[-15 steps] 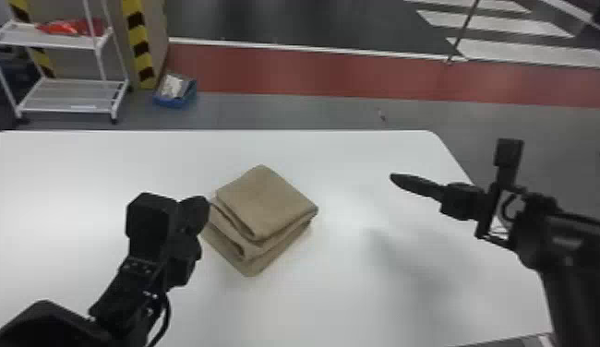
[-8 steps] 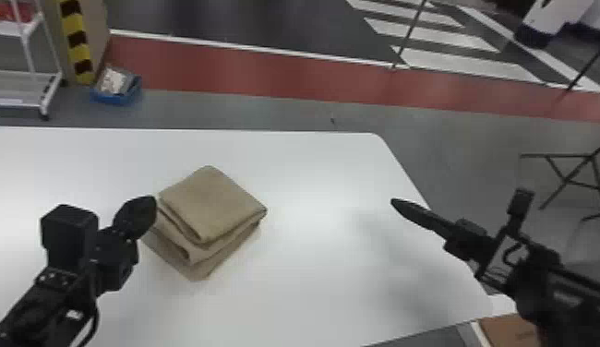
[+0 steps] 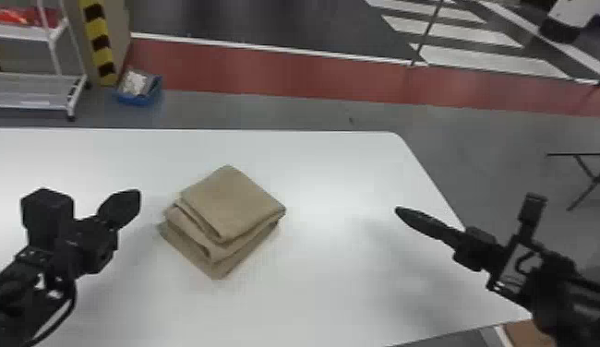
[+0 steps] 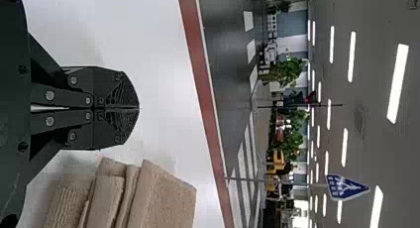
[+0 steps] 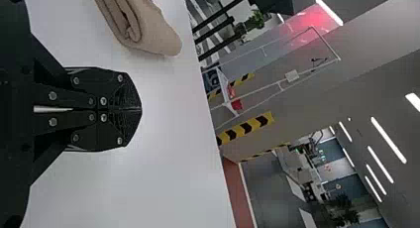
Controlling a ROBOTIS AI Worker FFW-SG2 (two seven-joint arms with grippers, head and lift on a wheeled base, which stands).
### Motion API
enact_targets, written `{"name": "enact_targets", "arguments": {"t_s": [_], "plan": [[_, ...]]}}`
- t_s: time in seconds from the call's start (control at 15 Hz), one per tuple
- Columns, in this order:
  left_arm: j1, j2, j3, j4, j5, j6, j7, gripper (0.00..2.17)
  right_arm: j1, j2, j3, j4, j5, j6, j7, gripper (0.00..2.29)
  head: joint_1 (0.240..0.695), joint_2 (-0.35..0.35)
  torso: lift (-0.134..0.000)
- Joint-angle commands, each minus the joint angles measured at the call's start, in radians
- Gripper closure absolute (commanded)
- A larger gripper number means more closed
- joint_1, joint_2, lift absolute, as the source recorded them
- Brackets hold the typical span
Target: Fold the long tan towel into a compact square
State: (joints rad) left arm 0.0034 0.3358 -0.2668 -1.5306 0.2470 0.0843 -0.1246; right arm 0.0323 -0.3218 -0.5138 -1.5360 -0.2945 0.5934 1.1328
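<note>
1. Tan towel point(image 3: 232, 203): on the table, near the table's middle as the head view has it, folded into a thick, roughly square stack. Sits cornerwise: one corner to the far edge, one to the near side. Layers not flush; lower ones stick out past the top panel on the near-left side. Loop of a fold shows along there too.
2. Room: white table point(image 3: 340, 277) surface on all sides of the stack. Wide stretch to the right, up to the right gripper; narrower gap on the left, to the left gripper.
3. Left gripper point(image 3: 133, 198): just left of the towel, apart from it. Clenched in the left wrist view point(image 4: 137, 108), finger pads meeting at the tips, grasping nothing.
4. Right gripper point(image 3: 402, 213): well right of the towel, near the table's right edge, tip pointing in over the top. Also clenched, tips together, grasping nothing.
5. Edges: far edge runs straight behind the towel, rounds off at the far right corner, then the right edge slants toward the near side, passing beneath the right arm.
6. Beyond, far left: blue bin point(image 3: 137, 99) on the floor, striped pillar point(image 3: 99, 41), white cart point(image 3: 29, 32).
7. Markings: blue sign point(image 4: 344, 187) with white marks, left wrist view, out in the room.
</note>
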Motion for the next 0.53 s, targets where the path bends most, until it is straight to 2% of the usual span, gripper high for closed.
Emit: {"name": "enact_targets", "arguments": {"t_s": [0.0, 0.13, 0.27, 0.47], "plan": [[0.009, 0.002, 0.011, -0.008, 0.02, -0.048, 0.01, 2.08, 0.014, 0.038, 0.074, -0.07, 0.02, 0.019, -0.001, 2.2, 0.695, -0.222, -0.125], [0.013, 0.0, 0.011, -0.014, 0.021, -0.067, 0.03, 2.08, 0.018, 0.093, 0.159, -0.102, 0.098, 0.016, -0.016, 2.2, 0.695, -0.185, -0.125], [0.013, 0.002, 0.015, -0.02, 0.035, -0.088, 0.034, 2.08, 0.018, 0.124, 0.255, -0.105, 0.164, -0.023, -0.048, 2.2, 0.695, -0.118, -0.125], [0.03, 0.002, 0.02, -0.046, 0.043, -0.085, 0.037, 2.08, -0.002, 0.13, 0.36, -0.084, 0.193, -0.088, -0.134, 2.2, 0.695, -0.046, -0.125]]}}
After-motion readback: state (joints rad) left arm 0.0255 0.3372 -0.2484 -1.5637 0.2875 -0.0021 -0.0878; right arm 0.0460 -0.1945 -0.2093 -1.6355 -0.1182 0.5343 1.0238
